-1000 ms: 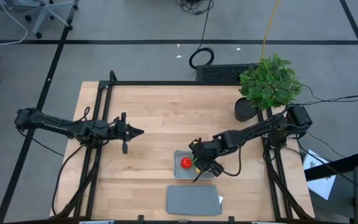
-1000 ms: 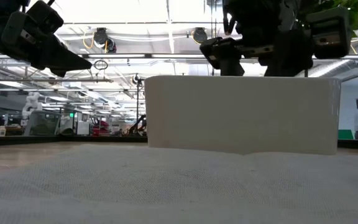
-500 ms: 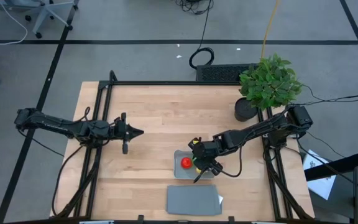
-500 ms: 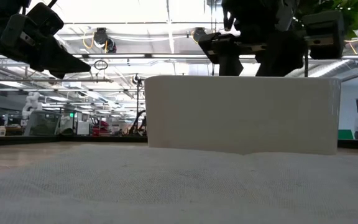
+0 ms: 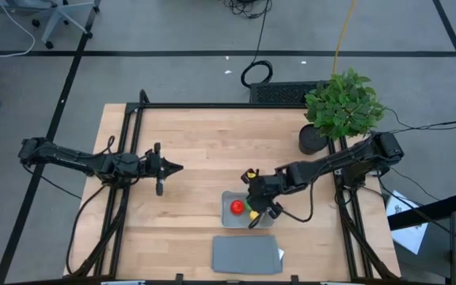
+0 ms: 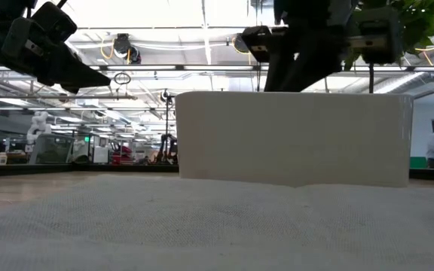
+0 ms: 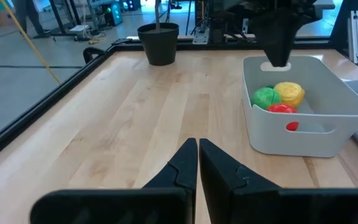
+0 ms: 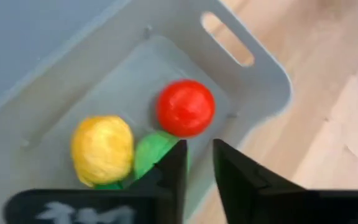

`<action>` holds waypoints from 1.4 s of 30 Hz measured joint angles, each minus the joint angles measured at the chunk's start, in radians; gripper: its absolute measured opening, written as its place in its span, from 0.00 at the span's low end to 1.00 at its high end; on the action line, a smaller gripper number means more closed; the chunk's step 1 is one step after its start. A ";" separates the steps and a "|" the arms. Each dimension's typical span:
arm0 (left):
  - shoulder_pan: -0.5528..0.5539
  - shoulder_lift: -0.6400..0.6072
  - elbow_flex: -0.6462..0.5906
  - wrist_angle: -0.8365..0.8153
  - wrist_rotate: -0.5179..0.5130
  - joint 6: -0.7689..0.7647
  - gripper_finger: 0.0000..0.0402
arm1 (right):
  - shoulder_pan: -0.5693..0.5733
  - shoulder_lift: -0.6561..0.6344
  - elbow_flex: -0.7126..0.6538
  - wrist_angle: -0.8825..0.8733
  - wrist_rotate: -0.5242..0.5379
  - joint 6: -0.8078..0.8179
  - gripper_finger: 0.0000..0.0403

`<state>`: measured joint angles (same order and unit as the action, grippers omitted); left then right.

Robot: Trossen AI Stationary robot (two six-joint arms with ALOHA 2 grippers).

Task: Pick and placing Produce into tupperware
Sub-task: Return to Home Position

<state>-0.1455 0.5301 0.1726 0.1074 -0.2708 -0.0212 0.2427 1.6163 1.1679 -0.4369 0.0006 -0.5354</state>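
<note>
Up came the right gripper [image 5: 253, 215], lifted a touch higher over the tupperware [image 5: 227, 221] than a second ago and drawn slightly back toward its own arm, while everything else held its place. Its fingers stood only a narrow gap apart, and nothing was caught between them.

Down below, all three pieces sat inside the tupperware. The red piece [image 8: 185, 107] lay nearest the handle slot. The yellow piece [image 8: 102, 149] rested further along the floor of the container, and the green piece [image 8: 154, 155] was tucked between them, touching both and partly hidden behind the right gripper's finger. The tupperware itself sat on the table [image 5: 204, 134], toward the front and right of centre, with the flat grey lid [image 5: 246, 255] lying just in front of it, apart from it.

Over on the other side, the left gripper [image 5: 172, 167] hovered above the table's left half, well apart from the container, fingers pressed together and carrying nothing. At the back right corner stood the potted plant [image 5: 343, 103].
</note>
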 joint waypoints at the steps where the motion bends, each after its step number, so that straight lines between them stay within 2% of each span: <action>1: 0.000 0.000 0.000 0.000 0.000 0.000 0.05 | -0.001 0.000 0.000 -0.005 0.008 0.000 0.14; 4: 0.000 0.000 0.000 0.000 0.000 0.000 0.05 | -0.012 -0.002 0.000 0.000 0.013 -0.004 0.04; 6: 0.000 0.000 0.000 0.001 0.000 -0.005 0.05 | -0.017 -0.002 0.000 0.004 0.013 -0.007 0.01; 20: 0.000 0.000 0.000 0.001 0.000 -0.015 0.05 | -0.027 -0.002 0.000 -0.016 0.026 0.032 0.01; 35: 0.000 0.000 0.000 0.001 0.000 -0.031 0.05 | -0.053 -0.002 -0.023 -0.046 0.032 0.167 0.00; 42: 0.000 0.000 0.000 0.001 0.000 -0.032 0.05 | -0.067 -0.001 -0.069 -0.049 0.154 0.248 0.00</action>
<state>-0.1455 0.5301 0.1726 0.1085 -0.2710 -0.0536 0.1759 1.6154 1.0993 -0.4863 0.1549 -0.2874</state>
